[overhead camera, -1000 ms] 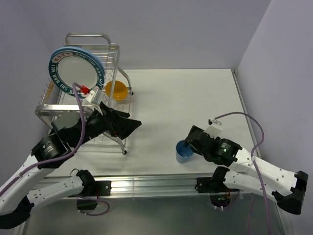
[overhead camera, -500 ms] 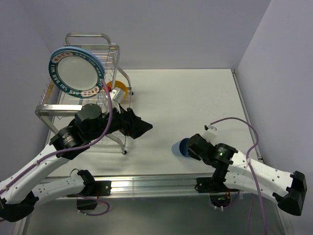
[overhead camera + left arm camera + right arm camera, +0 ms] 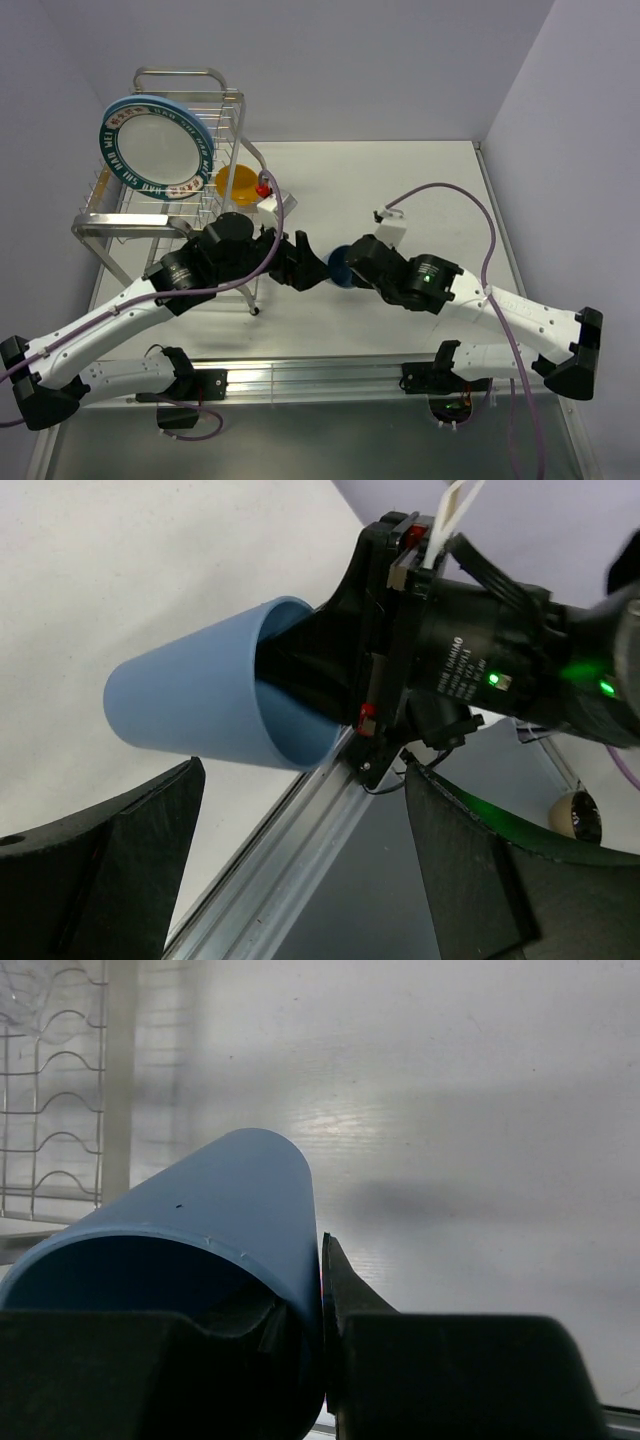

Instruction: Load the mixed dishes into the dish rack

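Mid-frame, right end effector (image 3: 350, 262) pinches the cup (image 3: 200, 705) rim; left end effector (image 3: 312, 272), wide, should clamp its body squarely.

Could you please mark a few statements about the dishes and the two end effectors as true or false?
1. The right end effector grips the blue cup by its rim. True.
2. The left end effector is shut on the cup. False: its jaws stand open, facing the cup's closed end.
3. The white lettered plate stands upright in the dish rack. True.
4. The orange-yellow bowl is held by an end effector. False: it rests in the rack, right of the plate.
5. The cup stands upright. False: it is held on its side.
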Available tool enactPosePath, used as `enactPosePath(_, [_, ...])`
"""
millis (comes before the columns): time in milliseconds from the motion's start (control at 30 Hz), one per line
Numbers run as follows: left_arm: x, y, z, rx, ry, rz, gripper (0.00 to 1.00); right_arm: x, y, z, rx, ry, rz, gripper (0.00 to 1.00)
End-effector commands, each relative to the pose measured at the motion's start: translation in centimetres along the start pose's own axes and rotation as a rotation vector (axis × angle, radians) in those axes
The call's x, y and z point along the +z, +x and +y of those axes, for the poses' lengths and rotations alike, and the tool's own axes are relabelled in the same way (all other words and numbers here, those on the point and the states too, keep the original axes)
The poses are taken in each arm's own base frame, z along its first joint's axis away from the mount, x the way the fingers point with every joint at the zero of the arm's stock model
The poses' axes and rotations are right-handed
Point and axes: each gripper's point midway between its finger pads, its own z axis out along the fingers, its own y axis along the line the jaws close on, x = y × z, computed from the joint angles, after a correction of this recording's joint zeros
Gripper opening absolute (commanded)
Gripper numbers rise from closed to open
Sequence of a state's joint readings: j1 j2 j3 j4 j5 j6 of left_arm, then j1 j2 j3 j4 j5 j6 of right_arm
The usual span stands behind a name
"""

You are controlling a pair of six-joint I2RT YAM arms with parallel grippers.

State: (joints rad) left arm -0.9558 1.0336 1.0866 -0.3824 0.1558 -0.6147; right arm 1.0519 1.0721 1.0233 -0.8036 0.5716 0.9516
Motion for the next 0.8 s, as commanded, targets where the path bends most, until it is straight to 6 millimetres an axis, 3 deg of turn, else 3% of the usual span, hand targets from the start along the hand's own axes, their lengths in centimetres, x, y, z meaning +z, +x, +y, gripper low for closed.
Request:
enactPosePath(0, [0.3,-1.7,-0.5,0.010,-0.025,-0.071,0.87,-1.2,-2.7,1.9,-0.010,-0.015,-0.082,0.00])
enactPosePath(200, [1.1,-1.0,0.6,0.013,-0.092,-0.049,0.84,-2.5,-3.1,4.1,-0.015,-0.075,-0.092,0.00])
enactPosePath(400, [1.8,-0.9,2.6,0.017,-0.213,-0.070,0.73,-4.4,-3.3,5.7,-0.012,-0.119,-0.100,0.00])
enactPosePath(533, [2.0,-1.3,3.6,0.014,-0.279,-0.082,0.41,-5.6,-2.5,6.8,-0.036,-0.146,-0.094,0.01])
enactPosePath(567, [2.2,-1.0,4.1,0.014,-0.306,-0.071,0.32,-5.8,-2.4,6.9,-0.042,-0.146,-0.092,0.10])
enactPosePath(667, [2.5,-1.1,4.2,0.014,-0.313,-0.066,0.18,-6.1,-2.1,6.8,-0.059,-0.142,-0.084,0.34])
enactPosePath(700, [2.5,-1.1,4.1,0.015,-0.312,-0.068,0.01,-6.3,-2.0,6.5,-0.063,-0.135,-0.081,0.39])
enactPosePath(767, [2.5,-1.4,4.0,0.020,-0.308,-0.079,0.00,-6.5,-2.2,6.1,-0.055,-0.133,-0.081,0.50])
